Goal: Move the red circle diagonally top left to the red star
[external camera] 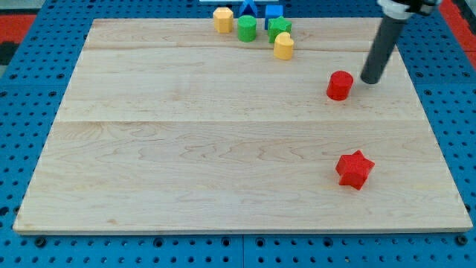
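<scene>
The red circle (340,85) stands on the wooden board at the view's upper right. The red star (354,169) lies below it, near the view's lower right. My tip (369,80) is down at the board just to the right of the red circle, a small gap apart from it. The dark rod leans up toward the view's top right.
A cluster of blocks sits at the board's top edge: a yellow block (222,18), a green cylinder (247,28), a green block (280,28), a yellow block (283,46), and two blue blocks (274,11) behind. The wooden board (186,149) lies on a blue pegboard.
</scene>
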Tool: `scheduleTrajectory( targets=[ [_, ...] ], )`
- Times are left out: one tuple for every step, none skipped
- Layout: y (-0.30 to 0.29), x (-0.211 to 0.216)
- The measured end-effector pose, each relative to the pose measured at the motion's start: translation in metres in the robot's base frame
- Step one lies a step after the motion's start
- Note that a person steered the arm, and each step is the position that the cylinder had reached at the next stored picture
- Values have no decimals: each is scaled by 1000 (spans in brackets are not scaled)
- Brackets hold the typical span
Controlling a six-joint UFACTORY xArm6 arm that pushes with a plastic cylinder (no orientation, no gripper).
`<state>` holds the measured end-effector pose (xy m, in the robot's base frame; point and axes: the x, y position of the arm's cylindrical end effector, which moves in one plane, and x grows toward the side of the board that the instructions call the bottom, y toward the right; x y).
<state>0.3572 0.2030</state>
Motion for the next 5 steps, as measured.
scheduleTrajectory(
  targets=[
    [-38,24],
    [-57,40],
    [-81,17],
    [-116,10],
    [-160,15]
  ],
)
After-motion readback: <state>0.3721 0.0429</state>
